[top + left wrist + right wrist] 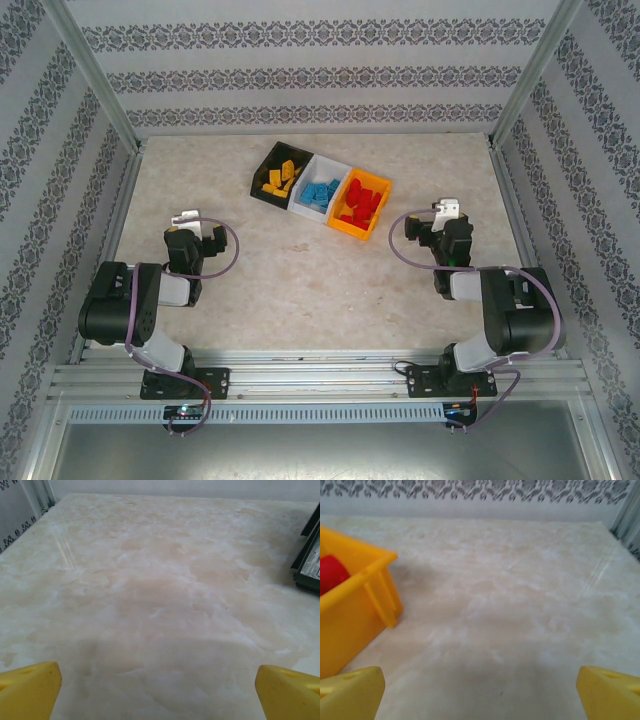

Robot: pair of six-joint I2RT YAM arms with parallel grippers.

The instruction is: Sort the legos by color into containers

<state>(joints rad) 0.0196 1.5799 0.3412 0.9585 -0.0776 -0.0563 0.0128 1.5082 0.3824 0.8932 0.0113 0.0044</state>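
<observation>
a: legos (321,192), where do they sit?
b: inside the bins, far middle of the table (300,280). yellow legos (278,178) in the black bin (259,172), blue legos (322,193) in the white bin (333,162), red legos (360,203) in the orange bin (384,208).
a: and how do the bins lie?
b: a slanted row, touching side to side, black at the left, white between, orange at the right.
a: left gripper (188,218)?
b: over bare table, well apart from the black bin, on its near left. its jaws stand wide, nothing between them. on the left wrist view its yellow fingertips (27,690) sit in the two lower corners, with marbled table between and the black bin's edge (307,555) at the right.
a: right gripper (445,210)?
b: near the orange bin, just to its right, not touching it. it too is spread wide and holds nothing. the right wrist view has the orange bin's corner (365,605) at the left, a red lego (332,572) peeking over the rim.
</observation>
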